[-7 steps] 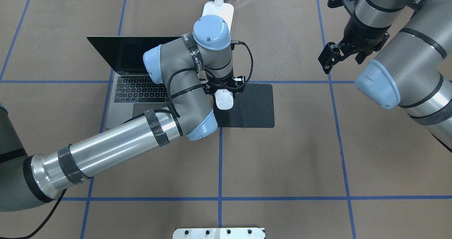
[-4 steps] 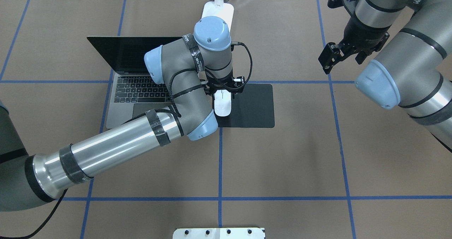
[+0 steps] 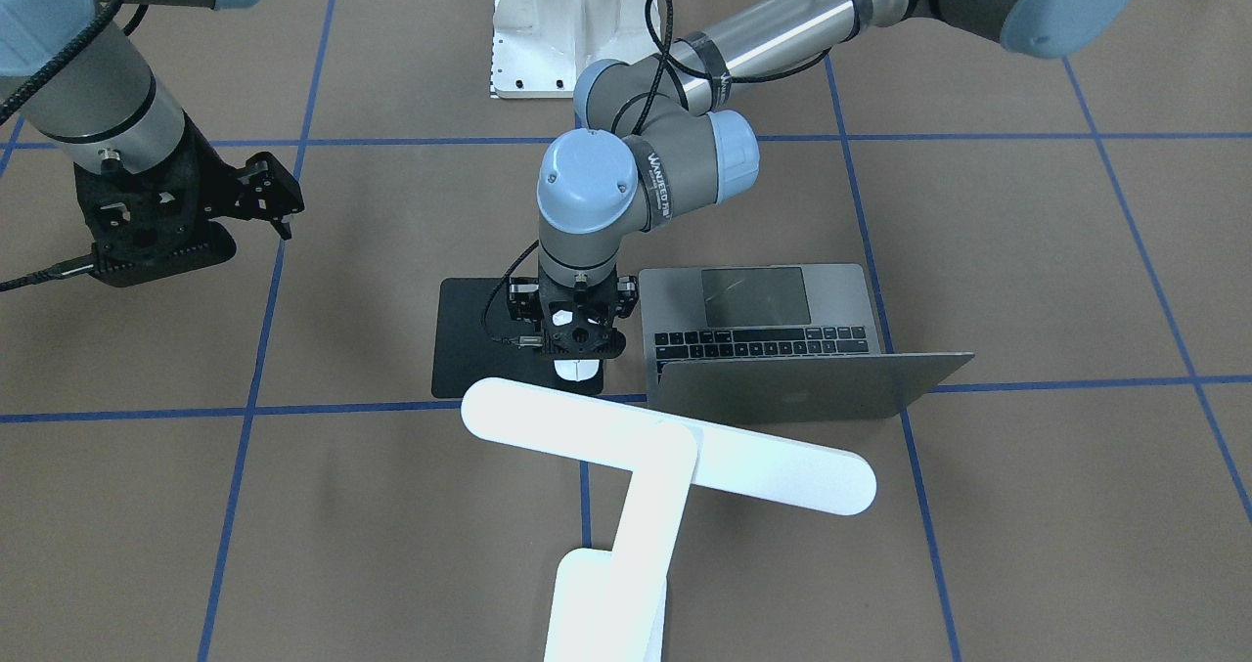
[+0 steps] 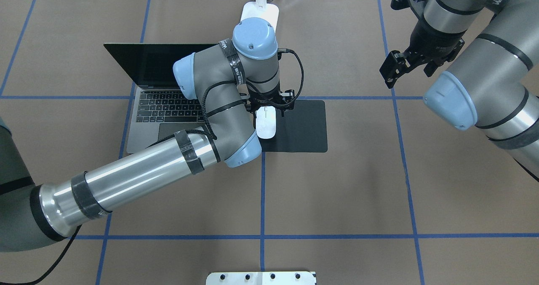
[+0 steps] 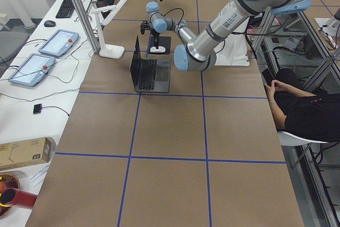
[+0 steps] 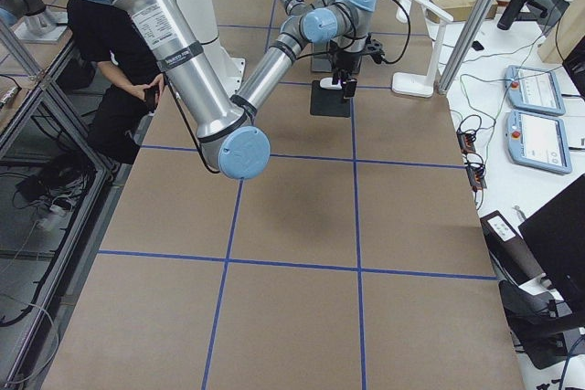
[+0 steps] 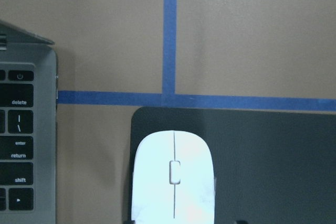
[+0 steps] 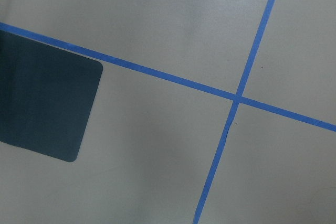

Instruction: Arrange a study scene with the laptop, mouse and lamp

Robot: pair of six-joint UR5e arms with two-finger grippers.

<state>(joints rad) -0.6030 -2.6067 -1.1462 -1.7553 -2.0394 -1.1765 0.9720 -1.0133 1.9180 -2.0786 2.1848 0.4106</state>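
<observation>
The mouse (image 4: 266, 129) is free of the left claw (image 4: 268, 110); the right claw (image 4: 408, 70) is open. Left here, the pad (image 4: 305, 127) edge may be overhung.

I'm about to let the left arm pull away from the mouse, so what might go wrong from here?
1. The mouse lies at the edge of the black pad nearest the laptop. With the jaws of the left gripper close beside it, a sideways drag might slide it off.
2. The left arm hangs over the keyboard beside the open screen, so a careless retreat may knock the lid.
</observation>
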